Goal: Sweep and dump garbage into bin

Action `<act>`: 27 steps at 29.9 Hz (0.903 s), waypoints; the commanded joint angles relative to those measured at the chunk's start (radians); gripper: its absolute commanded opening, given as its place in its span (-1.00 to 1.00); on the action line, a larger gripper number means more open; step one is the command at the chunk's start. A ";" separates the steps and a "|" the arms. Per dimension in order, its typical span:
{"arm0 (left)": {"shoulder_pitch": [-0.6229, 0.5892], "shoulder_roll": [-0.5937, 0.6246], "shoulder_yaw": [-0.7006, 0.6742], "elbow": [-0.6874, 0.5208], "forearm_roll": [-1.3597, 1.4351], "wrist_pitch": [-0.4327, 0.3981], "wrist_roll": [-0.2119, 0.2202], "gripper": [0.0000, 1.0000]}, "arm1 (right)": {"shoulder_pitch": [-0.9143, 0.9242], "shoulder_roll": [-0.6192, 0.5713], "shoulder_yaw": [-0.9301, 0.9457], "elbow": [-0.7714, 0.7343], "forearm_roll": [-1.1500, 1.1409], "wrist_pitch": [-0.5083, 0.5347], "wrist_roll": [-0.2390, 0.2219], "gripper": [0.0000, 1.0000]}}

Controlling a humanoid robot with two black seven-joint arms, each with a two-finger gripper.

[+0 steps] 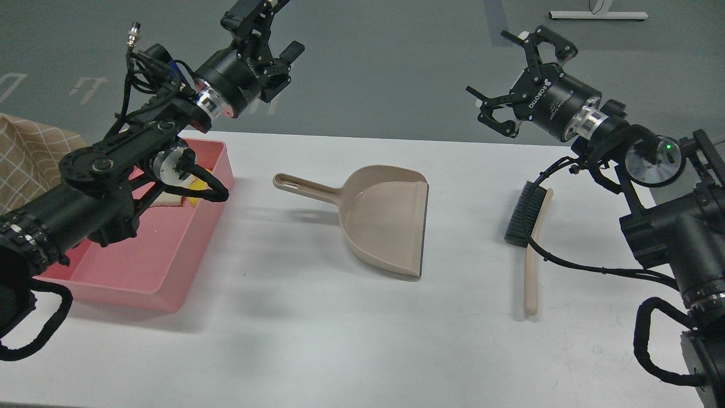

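Note:
The pink bin [190, 252] sits at the table's left. Inside its far end lie the yellow sponge [194, 184] and the white bread slice [169, 200], both mostly hidden behind my left arm. The beige dustpan [385, 218] lies empty at the table's middle, handle pointing left. The brush [524, 215] lies to its right, black bristles at the far end. My left gripper [272, 31] is open and empty, raised beyond the bin's far right corner. My right gripper [512, 73] is open and empty, raised beyond the table's far edge, above the brush.
A brown checked cloth [28, 158] lies at the far left beside the bin. The white table [317, 340] ends at its right edge near my right arm's base. Grey floor lies beyond the far edge.

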 commanded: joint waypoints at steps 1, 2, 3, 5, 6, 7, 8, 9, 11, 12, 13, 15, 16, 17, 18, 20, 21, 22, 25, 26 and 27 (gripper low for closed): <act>0.024 -0.002 0.000 -0.039 0.003 0.008 0.000 0.96 | -0.055 -0.016 0.004 0.088 0.001 0.000 0.000 0.90; 0.035 -0.001 0.000 -0.054 0.008 0.010 0.000 0.96 | -0.068 -0.025 0.004 0.113 0.003 0.000 0.000 0.90; 0.041 -0.001 0.000 -0.062 0.011 0.010 0.000 0.96 | -0.074 -0.029 0.004 0.127 0.001 0.000 0.000 0.90; 0.055 -0.001 0.000 -0.071 0.012 0.016 0.000 0.96 | -0.082 -0.040 0.004 0.150 0.001 0.000 0.000 0.90; 0.067 -0.002 0.000 -0.074 0.012 0.025 0.000 0.96 | -0.085 -0.043 0.004 0.170 0.003 0.000 0.000 0.90; 0.076 -0.007 0.000 -0.074 0.014 0.043 0.000 0.96 | -0.085 -0.045 0.003 0.185 0.001 0.000 0.000 0.90; 0.082 -0.008 0.002 -0.076 0.014 0.062 0.000 0.96 | -0.085 -0.045 0.004 0.197 0.003 0.000 0.000 0.90; 0.085 -0.008 0.002 -0.076 0.014 0.072 0.000 0.96 | -0.085 -0.043 0.004 0.204 0.003 0.000 0.000 0.90; 0.087 -0.016 0.007 -0.076 0.015 0.102 0.000 0.96 | -0.086 -0.043 0.003 0.224 0.003 0.000 0.000 0.91; 0.087 -0.016 0.007 -0.076 0.015 0.112 0.000 0.96 | -0.086 -0.043 0.004 0.230 0.003 0.000 0.000 0.91; 0.087 -0.017 0.007 -0.076 0.015 0.131 0.000 0.96 | -0.088 -0.043 0.001 0.243 0.003 0.000 0.000 0.92; 0.085 -0.025 0.005 -0.074 0.017 0.166 0.000 0.96 | -0.100 -0.043 0.004 0.266 0.004 0.000 0.000 0.92; 0.087 -0.030 0.005 -0.074 0.017 0.192 0.000 0.96 | -0.112 -0.043 0.006 0.283 0.013 0.000 0.000 0.92; 0.085 -0.033 0.005 -0.073 0.017 0.206 0.000 0.96 | -0.117 -0.043 0.008 0.293 0.021 0.000 0.000 0.92; 0.087 -0.037 0.005 -0.073 0.017 0.220 0.000 0.96 | -0.122 -0.043 0.009 0.299 0.030 0.000 0.000 0.92; 0.087 -0.048 0.003 -0.073 0.015 0.253 0.000 0.96 | -0.137 -0.045 0.015 0.311 0.069 0.000 0.000 0.92; 0.087 -0.050 0.002 -0.073 0.014 0.260 0.000 0.96 | -0.151 -0.045 0.024 0.314 0.095 0.000 0.000 0.92; 0.087 -0.050 0.000 -0.074 0.005 0.257 0.000 0.96 | -0.158 -0.045 0.027 0.314 0.107 0.000 0.000 0.92; 0.088 -0.048 -0.001 -0.074 0.002 0.247 0.000 0.96 | -0.178 -0.045 0.031 0.319 0.124 0.000 0.000 0.92; 0.088 -0.048 -0.003 -0.076 0.000 0.235 0.000 0.96 | -0.183 -0.045 0.035 0.320 0.124 0.000 0.000 0.92; 0.088 -0.047 -0.010 -0.076 -0.005 0.212 0.000 0.96 | -0.194 -0.045 0.046 0.331 0.124 0.000 0.000 0.92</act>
